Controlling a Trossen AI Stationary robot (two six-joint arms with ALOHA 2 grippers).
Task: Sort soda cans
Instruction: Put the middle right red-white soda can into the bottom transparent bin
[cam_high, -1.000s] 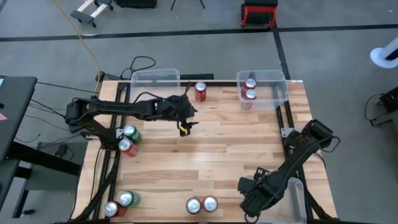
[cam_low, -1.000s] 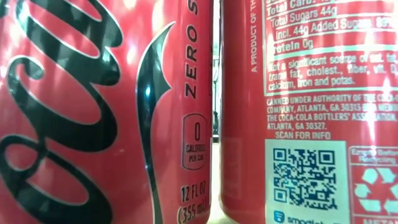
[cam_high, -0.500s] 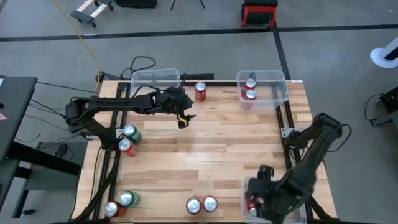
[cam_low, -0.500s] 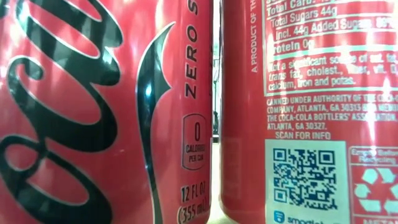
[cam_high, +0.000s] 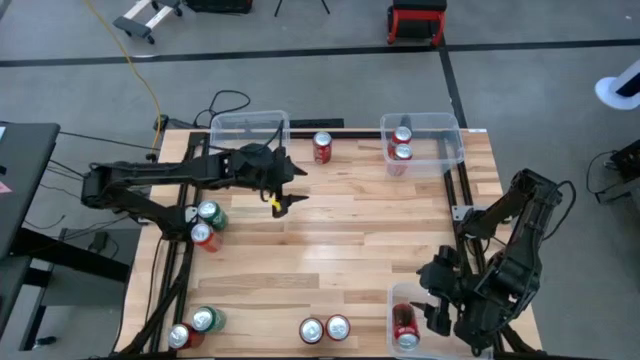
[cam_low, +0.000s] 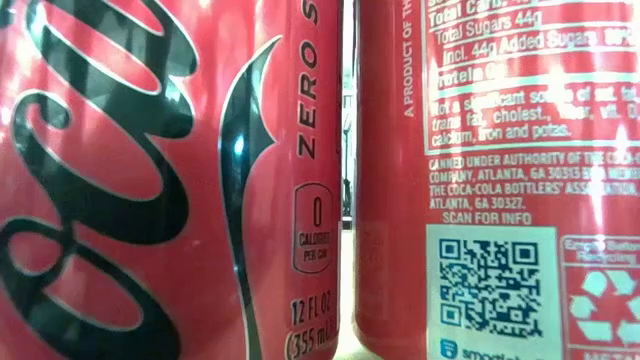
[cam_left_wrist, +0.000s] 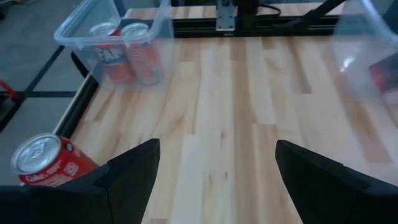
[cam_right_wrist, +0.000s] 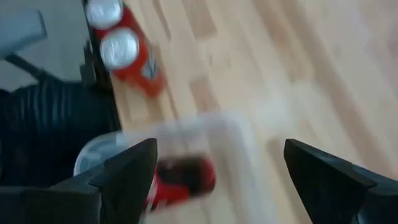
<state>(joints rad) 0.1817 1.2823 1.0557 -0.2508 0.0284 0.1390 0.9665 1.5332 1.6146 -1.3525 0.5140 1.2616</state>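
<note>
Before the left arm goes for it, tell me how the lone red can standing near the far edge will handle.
The red can stands upright on bare wood, so a push up high would probably tip it, and once on its side it would likely roll. Its smooth round wall looks slippery, so the left arm's open fingers should close squarely across the middle. Full or empty, I cannot tell.
</note>
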